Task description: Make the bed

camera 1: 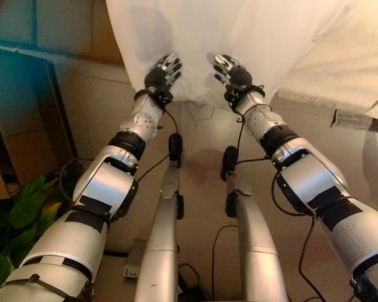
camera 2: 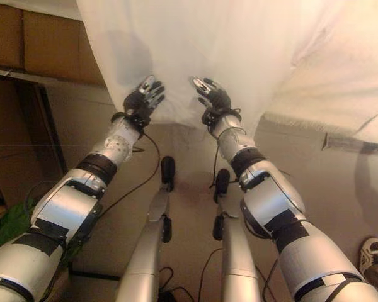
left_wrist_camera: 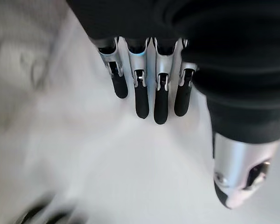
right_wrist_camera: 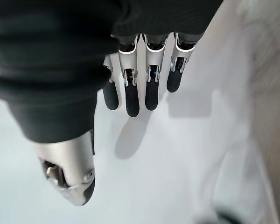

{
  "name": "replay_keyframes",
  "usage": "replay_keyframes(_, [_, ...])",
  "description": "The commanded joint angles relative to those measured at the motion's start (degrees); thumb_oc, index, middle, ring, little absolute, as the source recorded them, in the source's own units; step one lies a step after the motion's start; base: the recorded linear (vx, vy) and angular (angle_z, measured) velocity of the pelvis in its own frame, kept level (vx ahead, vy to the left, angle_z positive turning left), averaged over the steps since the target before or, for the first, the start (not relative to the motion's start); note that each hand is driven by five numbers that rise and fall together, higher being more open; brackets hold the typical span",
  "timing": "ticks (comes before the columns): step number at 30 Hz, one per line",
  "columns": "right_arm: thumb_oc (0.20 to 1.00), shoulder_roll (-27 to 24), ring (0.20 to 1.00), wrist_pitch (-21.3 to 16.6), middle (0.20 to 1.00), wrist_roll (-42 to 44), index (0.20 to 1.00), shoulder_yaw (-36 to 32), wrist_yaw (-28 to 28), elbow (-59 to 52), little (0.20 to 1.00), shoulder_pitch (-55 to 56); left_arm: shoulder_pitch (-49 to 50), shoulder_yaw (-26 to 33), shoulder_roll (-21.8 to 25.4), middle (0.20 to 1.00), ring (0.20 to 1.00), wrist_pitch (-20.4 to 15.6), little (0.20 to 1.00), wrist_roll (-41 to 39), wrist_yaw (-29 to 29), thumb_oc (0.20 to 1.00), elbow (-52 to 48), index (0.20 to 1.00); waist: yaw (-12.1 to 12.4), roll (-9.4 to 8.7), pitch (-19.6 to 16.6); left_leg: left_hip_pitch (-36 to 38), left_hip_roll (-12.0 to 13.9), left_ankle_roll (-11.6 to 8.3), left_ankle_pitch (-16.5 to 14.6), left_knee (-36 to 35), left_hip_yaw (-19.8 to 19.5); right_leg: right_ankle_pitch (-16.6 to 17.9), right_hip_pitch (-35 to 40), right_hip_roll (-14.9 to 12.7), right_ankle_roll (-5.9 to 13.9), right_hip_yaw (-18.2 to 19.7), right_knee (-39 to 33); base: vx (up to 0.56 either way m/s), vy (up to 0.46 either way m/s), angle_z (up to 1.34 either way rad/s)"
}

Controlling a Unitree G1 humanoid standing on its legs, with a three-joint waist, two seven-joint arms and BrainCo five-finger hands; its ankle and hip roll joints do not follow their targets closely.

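the white sheet (camera 1: pixel 239 38) hangs over the edge of the bed (camera 1: pixel 359 63) at the far side of the scene, its lower edge draping down toward the tan floor (camera 1: pixel 201 157). the left hand (camera 1: pixel 164 71) is raised against the hanging sheet near its lower edge, and its wrist view shows the fingers (left_wrist_camera: pixel 141 88) straight and side by side with the thumb (left_wrist_camera: pixel 238 177) apart, open and holding nothing, the white cloth lying just past the fingertips. the right hand (camera 1: pixel 232 70) is just beside it to the right, at the same height, also against the sheet; its fingers (right_wrist_camera: pixel 132 88) are straight and spread flat over the cloth, casting a shadow on it, so this hand is open too. the two hands stand near each other but apart. a dark wooden cabinet (camera 1: pixel 25 126) stands at the left, with green plant leaves (camera 1: pixel 12 233) in the near left corner. a person's shoe (camera 2: pixel 369 253) shows on the floor at the near right.
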Motion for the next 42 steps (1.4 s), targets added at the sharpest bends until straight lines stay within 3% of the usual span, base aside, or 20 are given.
replay_keyframes(1, [1.000,-1.88,1.000,-2.89,1.000,-2.21,1.000,-0.91,-2.65,0.07,1.000,-3.97,-6.45,4.85,3.21,1.000,1.000,-3.12,1.000,3.35,3.25,1.000,2.06,1.000,-0.12,-0.19,3.41,0.29,-4.37,-1.39,-12.89,9.03,3.14,8.33,5.89,1.31,3.68,0.58,-17.95,0.00,0.000,0.00])
replay_keyframes(11, [1.000,-8.00,1.000,-5.43,1.000,-7.07,1.000,-6.81,-8.24,1.90,1.000,1.25,-1.19,9.18,7.44,1.000,1.000,-5.74,1.000,5.45,8.36,1.000,1.51,1.000,-0.60,0.81,3.42,0.11,-4.73,-1.56,-12.79,8.77,3.61,8.52,5.39,1.03,3.76,0.65,-17.80,0.00,0.000,0.01])
replay_keyframes(18, [1.000,-9.46,1.000,-6.32,1.000,-10.82,1.000,-16.66,-11.02,0.83,1.000,19.57,13.62,14.17,7.32,1.000,1.000,-6.08,1.000,11.43,10.80,1.000,-3.68,1.000,-1.67,1.31,3.42,1.23,-5.09,-0.96,-11.58,9.07,4.62,9.02,5.96,0.90,3.07,-0.02,-16.35,-0.03,0.003,0.07])
replay_keyframes(25, [1.000,-8.30,1.000,-5.00,1.000,-17.45,1.000,-24.87,-8.83,-0.38,1.000,45.41,36.50,18.52,4.59,1.000,1.000,-3.18,1.000,24.94,8.77,1.000,-4.45,1.000,-2.56,2.43,3.42,9.21,-4.52,-0.70,-13.09,9.50,5.08,3.89,10.93,1.58,2.44,0.59,-9.19,-0.02,-0.009,-0.03])
replay_keyframes(30, [1.000,-8.78,1.000,-3.00,1.000,-25.68,1.000,-27.50,-5.41,-0.36,1.000,57.69,50.55,20.46,-1.24,1.000,1.000,-1.89,1.000,32.78,5.63,1.000,-0.45,1.000,-3.70,3.13,2.83,22.44,-4.52,-0.97,-12.44,7.30,4.88,-0.44,22.65,1.86,1.69,0.11,-5.53,-0.02,-0.065,-0.11])
replay_keyframes(31, [1.000,-9.30,1.000,-2.36,1.000,-27.31,1.000,-27.70,-4.50,-0.36,1.000,59.80,52.51,20.21,-2.20,1.000,1.000,-1.45,1.000,34.23,4.74,1.000,-0.11,1.000,-3.87,3.16,2.74,24.81,-4.55,-0.73,-10.77,6.67,5.13,0.52,24.83,1.70,1.14,-0.38,-5.56,-0.02,-0.122,0.01])
replay_keyframes(33, [1.000,-9.65,1.000,-1.53,1.000,-32.25,1.000,-26.24,-2.88,-1.15,1.000,63.54,57.19,18.53,-2.86,1.000,1.000,-1.12,1.000,40.05,3.74,1.000,0.25,1.000,-4.27,3.01,1.38,31.08,-4.36,-1.12,-10.57,5.21,5.03,0.13,31.69,2.13,1.05,-0.59,-6.85,0.04,-0.147,0.00])
replay_keyframes(35, [1.000,-9.96,1.000,0.23,1.000,-40.46,1.000,-23.15,0.18,-1.99,1.000,68.04,62.19,17.15,-2.95,1.000,1.000,-0.29,1.000,47.64,1.90,1.000,0.60,1.000,-3.78,2.33,-2.03,38.70,-3.89,-1.46,-10.85,4.13,5.12,0.21,40.41,2.63,1.31,-0.62,-10.16,0.13,-0.139,0.09])
replay_keyframes(38, [1.000,-10.14,1.000,0.78,1.000,-45.04,1.000,-20.66,1.18,-1.43,1.000,68.76,63.36,16.36,-3.21,1.000,1.000,-0.03,1.000,49.98,0.94,1.000,1.53,1.000,-3.67,2.04,-3.09,40.95,-3.65,-1.58,-10.63,3.19,5.20,0.61,42.64,2.81,1.42,-0.60,-11.59,0.08,-0.103,-0.06])
replay_keyframes(42, [1.000,-10.03,1.000,3.41,1.000,-58.45,1.000,-15.32,3.88,-0.28,1.000,71.83,67.53,14.77,-3.58,1.000,1.000,0.68,1.000,58.49,-0.07,1.000,1.91,1.000,-2.68,1.81,-9.70,50.18,-3.15,-1.15,-10.41,-2.39,4.62,0.71,51.77,4.04,2.22,-0.95,-16.44,0.13,-0.087,0.15])
